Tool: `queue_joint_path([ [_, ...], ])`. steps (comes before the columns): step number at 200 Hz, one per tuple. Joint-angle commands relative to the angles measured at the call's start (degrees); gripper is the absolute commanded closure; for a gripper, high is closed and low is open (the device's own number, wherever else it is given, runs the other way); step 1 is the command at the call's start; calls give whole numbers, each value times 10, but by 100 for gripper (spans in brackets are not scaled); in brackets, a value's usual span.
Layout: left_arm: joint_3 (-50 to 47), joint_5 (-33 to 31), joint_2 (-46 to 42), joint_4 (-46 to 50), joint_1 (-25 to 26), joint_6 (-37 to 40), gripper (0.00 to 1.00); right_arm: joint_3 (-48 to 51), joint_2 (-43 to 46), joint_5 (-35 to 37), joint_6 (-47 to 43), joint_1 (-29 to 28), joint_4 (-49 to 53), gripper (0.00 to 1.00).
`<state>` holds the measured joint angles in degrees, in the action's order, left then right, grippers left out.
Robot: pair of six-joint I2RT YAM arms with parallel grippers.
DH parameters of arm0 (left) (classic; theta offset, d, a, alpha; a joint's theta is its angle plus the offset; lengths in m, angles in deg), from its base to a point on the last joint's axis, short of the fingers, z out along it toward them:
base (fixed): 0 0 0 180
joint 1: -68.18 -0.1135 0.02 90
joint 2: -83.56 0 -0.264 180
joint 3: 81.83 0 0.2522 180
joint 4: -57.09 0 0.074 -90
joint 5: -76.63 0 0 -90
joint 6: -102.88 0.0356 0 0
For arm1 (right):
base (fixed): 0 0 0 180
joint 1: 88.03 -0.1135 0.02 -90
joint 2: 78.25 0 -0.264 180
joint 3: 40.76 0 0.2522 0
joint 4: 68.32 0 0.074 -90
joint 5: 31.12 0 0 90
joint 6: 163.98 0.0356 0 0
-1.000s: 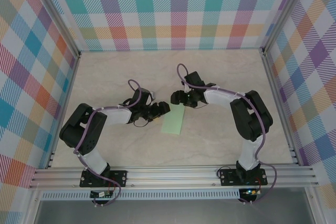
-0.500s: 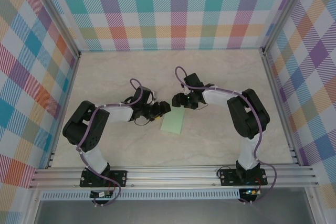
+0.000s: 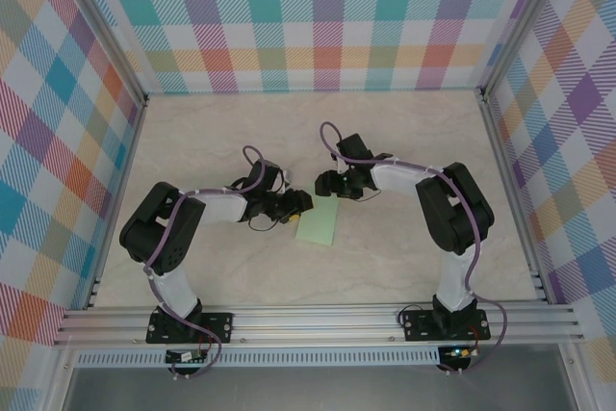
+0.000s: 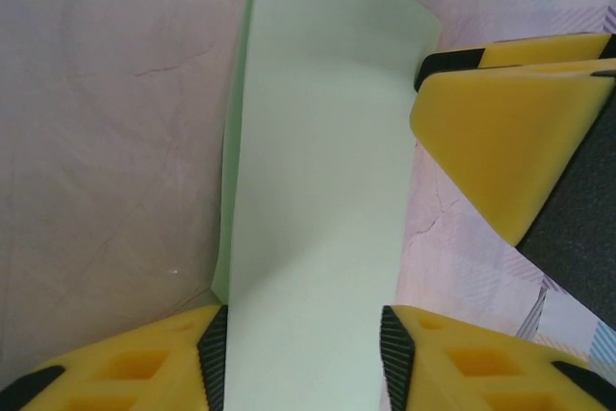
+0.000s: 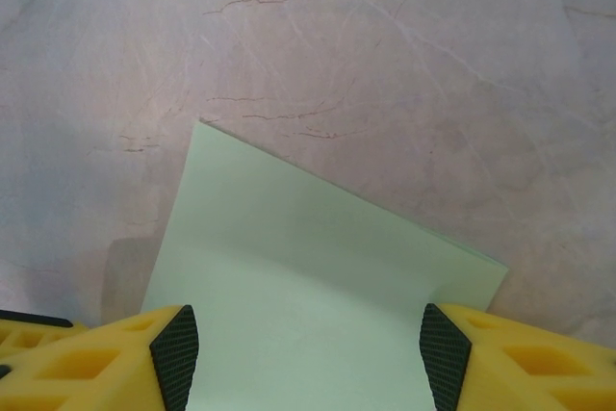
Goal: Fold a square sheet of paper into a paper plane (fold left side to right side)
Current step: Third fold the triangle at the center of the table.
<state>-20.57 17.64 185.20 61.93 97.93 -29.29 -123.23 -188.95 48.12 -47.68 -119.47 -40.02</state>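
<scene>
Square sheet of paper (image 3: 317, 226), thin and limp on counter (image 3: 404, 141), likely wants edge holds; right claw (image 5: 308, 363) gapes astride it, grip of left claw (image 4: 303, 353) indeterminate.

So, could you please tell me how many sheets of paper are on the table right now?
1: a folded pale green sheet of paper lies on the table, its far end between the left end effector and the right end effector. A second could be hidden beneath it.

Probably a robotics lab test cell: aluminium rails (image 3: 318, 320) are framing a marble-look tabletop (image 3: 404, 132), bright plaid panels (image 3: 327, 16) are walling in three sides, and a left arm (image 3: 159, 238) and right arm (image 3: 452, 204) are sitting bolted to the near rail.
</scene>
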Motion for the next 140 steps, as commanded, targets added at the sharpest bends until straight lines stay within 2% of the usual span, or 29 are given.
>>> queue_joint_path([
  [1,-3,6,-1,15,6,3,59,-9,-2,-1,-15,4,-1,34],
  [47,-9,2,-3,14,8,0,80,-4,34,-2,-47,4,-23,22],
  [87,-8,4,-5,8,16,-11,96,53,138,21,-93,3,-44,15],
  [114,0,4,-6,15,20,-21,100,145,241,37,-133,-16,-62,14],
  [140,8,3,-5,22,24,-32,100,249,340,84,-170,-80,-93,14],
])
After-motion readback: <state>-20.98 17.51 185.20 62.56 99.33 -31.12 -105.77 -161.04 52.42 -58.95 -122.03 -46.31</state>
